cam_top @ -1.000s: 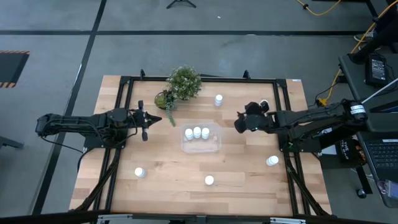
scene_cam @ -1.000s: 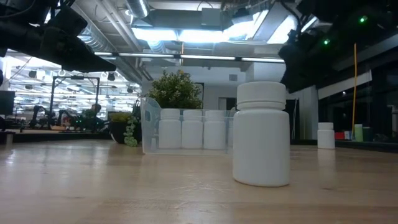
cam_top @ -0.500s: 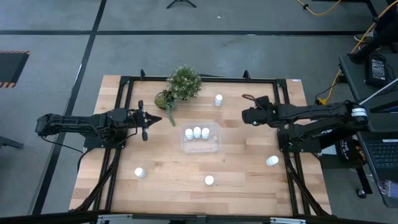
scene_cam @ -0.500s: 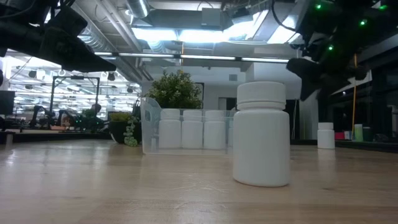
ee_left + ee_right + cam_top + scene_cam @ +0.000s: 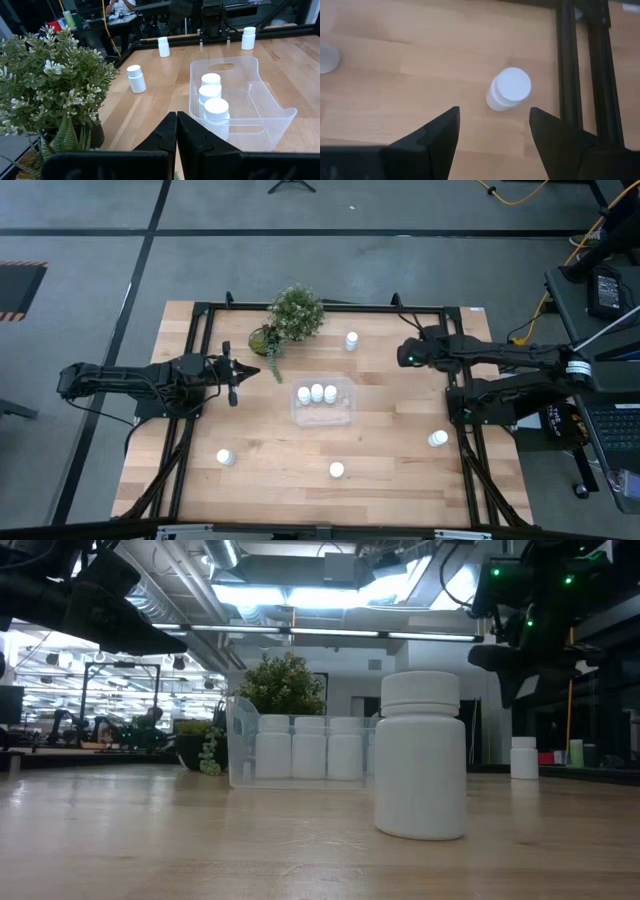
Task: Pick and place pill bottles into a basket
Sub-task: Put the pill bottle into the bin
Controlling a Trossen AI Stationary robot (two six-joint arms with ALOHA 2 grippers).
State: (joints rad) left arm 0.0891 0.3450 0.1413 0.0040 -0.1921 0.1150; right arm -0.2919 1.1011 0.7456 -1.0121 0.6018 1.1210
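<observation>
The clear basket lies mid-table with three white pill bottles standing in it; it also shows in the left wrist view and the low view. More bottles stand on the table at the far middle, near left, near middle and right. My right gripper is open and points down above another upright bottle near the far right; it touches nothing. My left gripper is shut and empty, left of the basket.
A small potted green plant stands at the far edge, close to my left gripper. A black frame rail runs right beside the bottle under my right gripper. The near-middle bottle stands large in the low view.
My right gripper has gone from beside the basket toward the table's far right corner and now stands over the bottle by the frame rail. My left arm has kept still.
</observation>
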